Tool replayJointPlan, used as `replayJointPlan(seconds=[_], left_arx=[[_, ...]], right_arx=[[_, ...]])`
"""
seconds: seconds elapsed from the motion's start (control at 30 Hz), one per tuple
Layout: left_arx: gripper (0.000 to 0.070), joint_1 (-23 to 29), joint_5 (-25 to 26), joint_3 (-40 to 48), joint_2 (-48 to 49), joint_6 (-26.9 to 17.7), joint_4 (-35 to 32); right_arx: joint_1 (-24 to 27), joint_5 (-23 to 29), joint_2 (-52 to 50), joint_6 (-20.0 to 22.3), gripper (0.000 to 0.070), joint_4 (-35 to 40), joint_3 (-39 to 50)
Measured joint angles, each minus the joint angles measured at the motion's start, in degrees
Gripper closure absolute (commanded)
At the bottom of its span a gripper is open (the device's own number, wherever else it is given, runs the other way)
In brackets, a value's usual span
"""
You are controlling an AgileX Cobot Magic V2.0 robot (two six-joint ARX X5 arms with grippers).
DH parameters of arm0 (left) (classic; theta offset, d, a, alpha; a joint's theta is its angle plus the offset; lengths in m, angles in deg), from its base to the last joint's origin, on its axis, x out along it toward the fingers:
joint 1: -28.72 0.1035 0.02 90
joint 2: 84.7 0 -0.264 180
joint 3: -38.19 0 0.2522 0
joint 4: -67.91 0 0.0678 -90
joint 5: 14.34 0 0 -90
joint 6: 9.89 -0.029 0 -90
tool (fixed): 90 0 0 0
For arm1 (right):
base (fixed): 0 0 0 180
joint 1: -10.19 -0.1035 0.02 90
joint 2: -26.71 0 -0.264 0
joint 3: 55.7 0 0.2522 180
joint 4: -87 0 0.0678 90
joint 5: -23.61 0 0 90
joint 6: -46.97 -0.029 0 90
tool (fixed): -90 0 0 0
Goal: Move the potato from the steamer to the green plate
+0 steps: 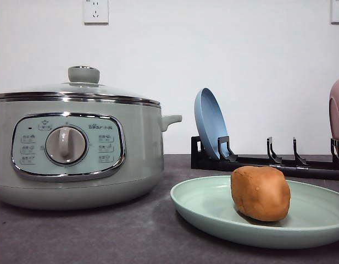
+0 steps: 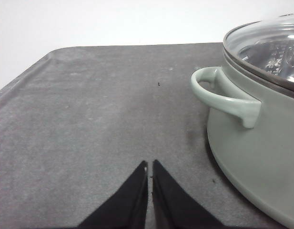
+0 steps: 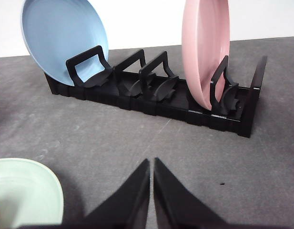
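Already the potato (image 1: 260, 193) sat on the green plate (image 1: 202, 206), just right of the steamer (image 1: 76, 148), whose glass lid (image 1: 76, 89) was on, so I judged the transfer done and only the retreat left to spoil.

Both pincers were pressed together and carried nothing. My left pincer (image 2: 150, 168) hung low over the bare bench (image 2: 89, 119) beside the steamer's side handle (image 2: 223, 98); a careless sweep toward the steamer could have clipped that handle and shifted the pot. My right pincer (image 3: 152, 164) hovered between the green plate's rim (image 3: 37, 186) and the black rack (image 3: 151, 95). Pushing forward from there risked knocking the pink plate (image 3: 204, 52) or the blue plate (image 3: 61, 38) out of their slots; swinging toward the steamer risked catching the green plate's rim and rolling the potato, which was rounded and rested unsupported.

My front camera gave me the whole potato seated inside the rim and the steamer's dial panel (image 1: 67, 146), which neither wrist camera offered. My right wrist camera showed the full rack and the gap before it; my left showed the steamer's far handle.
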Motion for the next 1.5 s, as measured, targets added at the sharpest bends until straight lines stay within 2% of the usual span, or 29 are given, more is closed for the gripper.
replayJointPlan(seconds=[1.5], left_arx=[[0.0691,0.0,0.0,0.0,0.0,0.0,0.0]], right_arx=[[0.0,0.0,0.0,0.0,0.07,0.0,0.0]])
